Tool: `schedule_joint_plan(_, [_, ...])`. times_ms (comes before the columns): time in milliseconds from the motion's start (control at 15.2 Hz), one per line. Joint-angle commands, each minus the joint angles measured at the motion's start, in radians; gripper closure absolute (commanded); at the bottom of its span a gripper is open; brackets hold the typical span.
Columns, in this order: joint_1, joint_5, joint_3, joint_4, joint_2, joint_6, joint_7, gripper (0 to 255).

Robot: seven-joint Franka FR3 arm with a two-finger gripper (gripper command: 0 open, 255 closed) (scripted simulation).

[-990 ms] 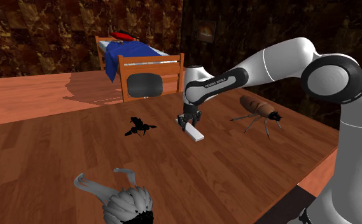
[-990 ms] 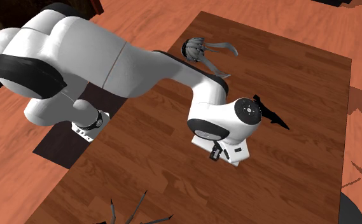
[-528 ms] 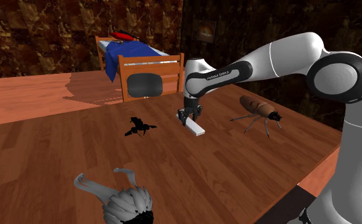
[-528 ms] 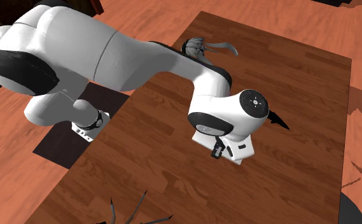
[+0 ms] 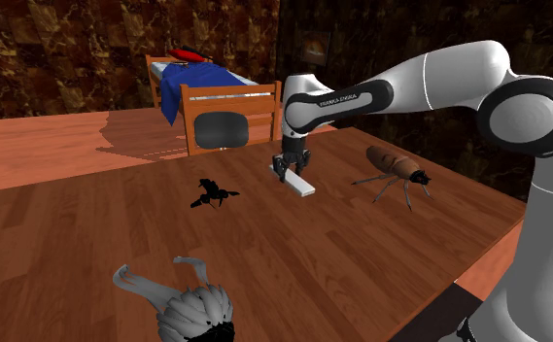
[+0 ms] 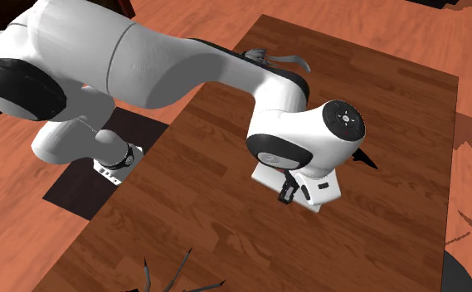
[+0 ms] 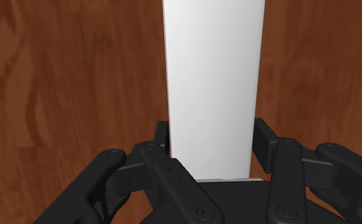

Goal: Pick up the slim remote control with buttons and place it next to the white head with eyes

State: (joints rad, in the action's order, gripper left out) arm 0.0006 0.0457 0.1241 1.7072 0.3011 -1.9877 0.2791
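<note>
As tool (image 7: pixel 212 141) clasps white remote (image 7: pixel 214 76), jaws part-open

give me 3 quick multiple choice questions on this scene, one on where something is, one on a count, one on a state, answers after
1. In the shoulder view, on which side of the remote does the brown insect stand?
A) its left
B) its right
C) directly beneath it

2. How many insect figures are on the table?
A) one
B) two
C) four

3. What is the claw doing?
A) open above the remote
B) shut on nothing
C) shut on the remote

Answers:
1 B, the brown insect stands toward that view's right edge from the remote.
2 B, there is the brown insect plus a black insect.
3 C, in the wrist view both fingers press against the remote's sides.
</note>
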Motion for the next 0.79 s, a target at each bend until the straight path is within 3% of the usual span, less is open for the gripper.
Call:
schedule_joint_plan(0, [-0.001,-0.002,0.000,-0.014,-0.010,0.024,-0.002,255])
schedule_joint_plan(726, [0.000,-0.006,0.002,-0.127,-0.035,0.162,-0.005,255])
